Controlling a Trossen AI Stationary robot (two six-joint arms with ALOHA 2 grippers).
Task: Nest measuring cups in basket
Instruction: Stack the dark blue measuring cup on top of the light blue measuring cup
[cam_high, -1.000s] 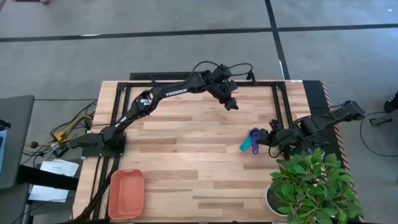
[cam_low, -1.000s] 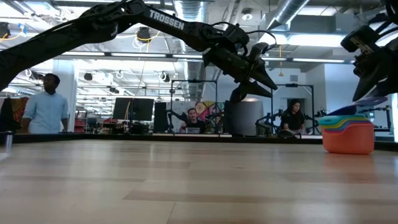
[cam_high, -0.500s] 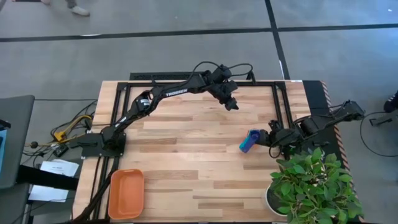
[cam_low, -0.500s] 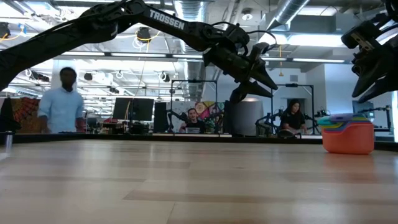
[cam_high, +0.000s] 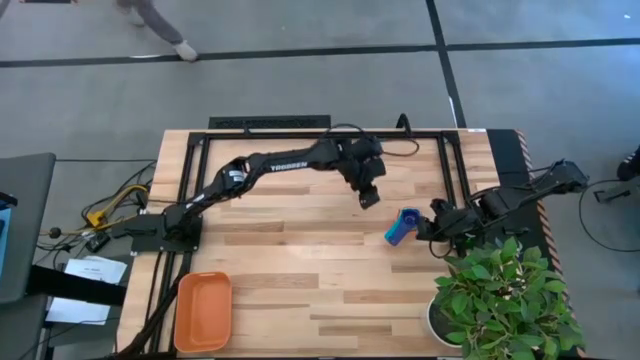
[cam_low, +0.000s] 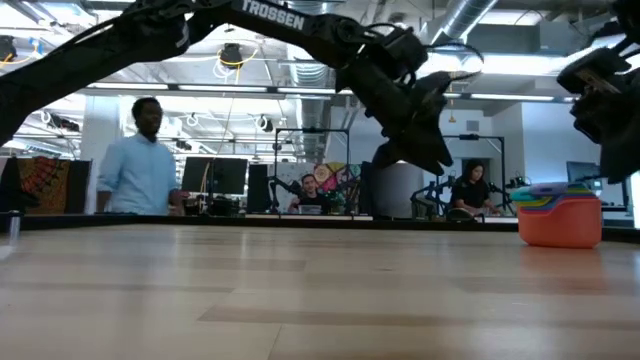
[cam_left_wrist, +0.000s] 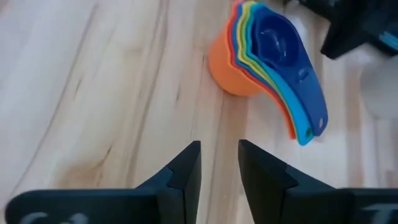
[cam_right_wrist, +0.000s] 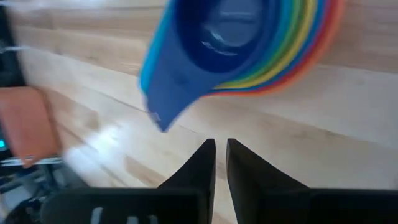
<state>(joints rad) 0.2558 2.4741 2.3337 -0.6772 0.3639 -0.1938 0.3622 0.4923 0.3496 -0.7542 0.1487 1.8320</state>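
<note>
A nested stack of measuring cups (cam_high: 402, 226) stood on the wooden tabletop (cam_high: 300, 270), its lower cups mostly hidden inside the orange outer one. The right gripper (cam_right_wrist: 221, 163) hovered just beside the stack, jaws nearly closed on nothing. The left gripper (cam_left_wrist: 219, 163) hung above the tabletop near the stack, jaws slightly parted and empty. The basket (cam_high: 203, 311) lay well apart at the near left corner. Behind, a person (cam_low: 140, 160) appeared blurred.

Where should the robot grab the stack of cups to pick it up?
Probably by the handles. The cups sit nested on the table, all handles fanned together on one side, sticking out past the orange bottom cup. Coming from above, fingers could pinch that bundle across its width. The left gripper already looks at it with a narrow gap.
</note>
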